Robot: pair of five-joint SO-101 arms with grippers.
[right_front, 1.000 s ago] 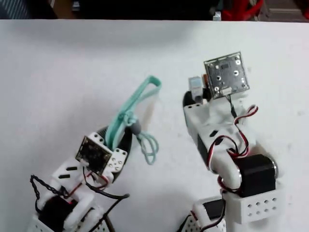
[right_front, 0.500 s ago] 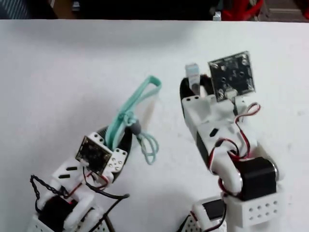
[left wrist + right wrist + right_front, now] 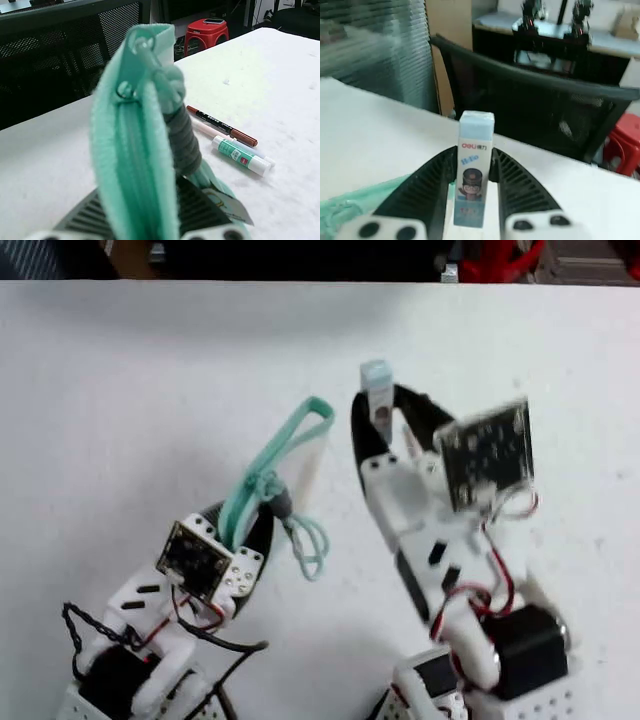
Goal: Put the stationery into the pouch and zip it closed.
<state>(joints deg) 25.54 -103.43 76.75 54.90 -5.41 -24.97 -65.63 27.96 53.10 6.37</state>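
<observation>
Mint pouch (image 3: 270,465) gripped by left pincer (image 3: 241,525), edge up; right pincer (image 3: 473,152) gripping eraser (image 3: 474,172)

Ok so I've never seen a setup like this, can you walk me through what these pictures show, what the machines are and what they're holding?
These are two small robot arms side by side at a white table. One picture looks down from a fixed camera above. The other two come from a camera on each arm's wrist, looking out along its fingers. The left arm's fingers are closed on a mint green pouch, with its zip edge facing that arm's camera. The right arm's fingers are closed on a small eraser, held upright. In the left wrist view, a brown pen and a green and white tube, likely a glue stick, lie on the table beyond the pouch.
</observation>
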